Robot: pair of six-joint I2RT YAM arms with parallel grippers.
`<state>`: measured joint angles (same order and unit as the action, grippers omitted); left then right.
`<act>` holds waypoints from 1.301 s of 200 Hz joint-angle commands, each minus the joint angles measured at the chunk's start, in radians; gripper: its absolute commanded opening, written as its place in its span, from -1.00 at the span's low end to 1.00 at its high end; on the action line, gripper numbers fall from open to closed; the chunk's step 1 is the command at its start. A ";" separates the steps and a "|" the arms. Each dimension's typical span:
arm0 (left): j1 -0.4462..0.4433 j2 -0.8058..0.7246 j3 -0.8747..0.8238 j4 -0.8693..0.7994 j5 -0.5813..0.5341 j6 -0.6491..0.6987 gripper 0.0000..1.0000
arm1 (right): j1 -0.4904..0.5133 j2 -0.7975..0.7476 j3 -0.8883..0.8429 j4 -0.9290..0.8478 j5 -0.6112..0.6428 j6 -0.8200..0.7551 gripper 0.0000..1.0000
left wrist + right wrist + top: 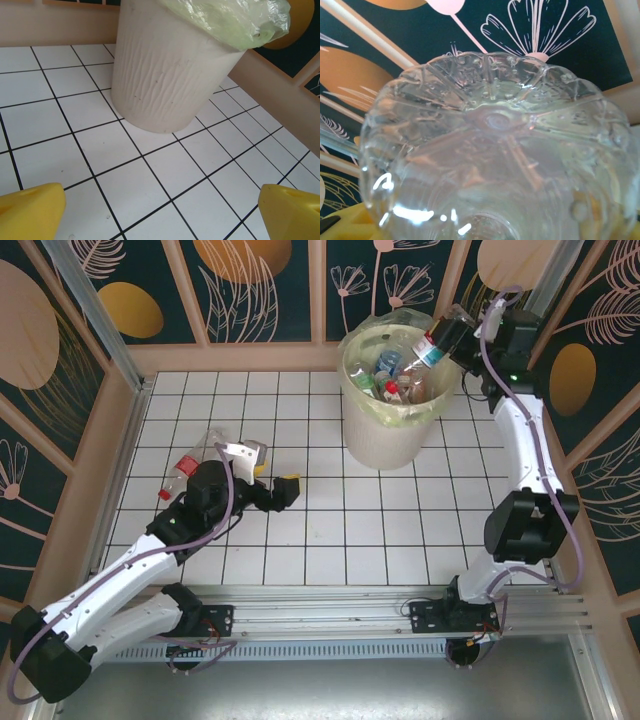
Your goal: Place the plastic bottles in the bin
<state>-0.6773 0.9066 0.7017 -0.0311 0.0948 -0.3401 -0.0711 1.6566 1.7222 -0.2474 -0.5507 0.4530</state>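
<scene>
The bin [392, 435] is a cream bucket with a clear liner, standing at the back of the tiled floor with several plastic bottles [390, 378] inside. My right gripper [452, 337] is over its right rim, shut on a clear plastic bottle [434, 348] that tilts neck-down into the bin. That bottle's ribbed base [495, 130] is close in front of the right wrist camera. Another bottle [196, 462], with a red label and cap, lies on the floor at left, just behind my left arm. My left gripper [274, 478] is open above bare tiles, its yellow fingertips [30, 210] wide apart, facing the bin [165, 75].
Wooden walls [240, 357] with dark leaf panels close in the floor at the back and on both sides. An aluminium rail [330, 605] runs along the near edge. White tiles [330, 520] stretch between the left gripper and the bin.
</scene>
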 commanded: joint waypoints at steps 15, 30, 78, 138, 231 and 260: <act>-0.005 0.022 0.032 0.008 -0.002 0.013 0.97 | -0.085 -0.073 0.048 -0.050 -0.153 -0.035 0.16; -0.004 0.030 0.033 0.013 0.002 0.014 0.97 | -0.103 -0.086 0.027 -0.023 -0.204 -0.016 0.16; -0.004 0.055 0.041 0.019 0.014 0.015 0.97 | -0.115 -0.055 -0.013 0.029 -0.375 0.057 0.20; -0.005 0.063 0.040 0.023 0.017 0.014 0.97 | -0.048 -0.032 -0.059 0.032 -0.298 0.037 0.22; -0.005 0.035 0.021 0.010 -0.006 0.013 0.97 | -0.033 -0.012 0.027 -0.129 -0.110 -0.044 0.68; -0.005 0.038 0.021 0.011 -0.004 0.012 0.97 | -0.031 -0.038 0.057 -0.165 0.029 -0.076 0.68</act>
<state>-0.6773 0.9527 0.7128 -0.0299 0.0952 -0.3405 -0.1009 1.6482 1.7279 -0.3672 -0.6598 0.4255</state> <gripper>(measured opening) 0.985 0.839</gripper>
